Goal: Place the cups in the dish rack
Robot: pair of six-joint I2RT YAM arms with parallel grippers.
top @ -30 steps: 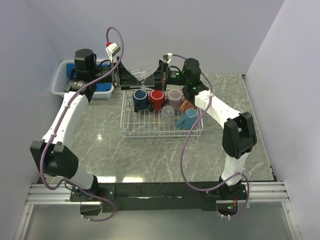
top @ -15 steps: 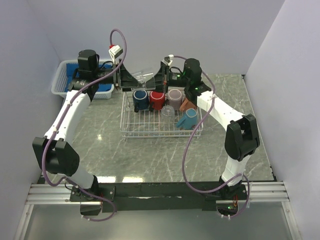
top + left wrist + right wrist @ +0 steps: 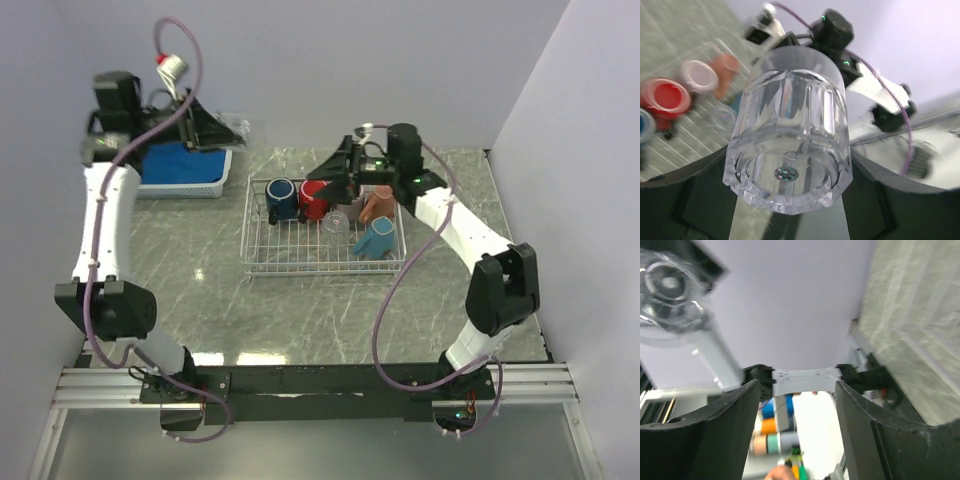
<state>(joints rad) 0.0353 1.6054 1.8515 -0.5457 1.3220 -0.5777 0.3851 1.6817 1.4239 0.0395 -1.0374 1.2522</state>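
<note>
Dish rack is set mid-table. Right gripper is held wide open and empty above its far side, where a navy mug and a red mug are stood together so that some nearer cells are left free. Left gripper is clamped on a clear glass cup, held high near the white basket.

Navy mug, red mug in dish rack

White plastic basket holding a blue cloth, at the far-left back of a grey marbled table, near pale lilac walls.
</note>
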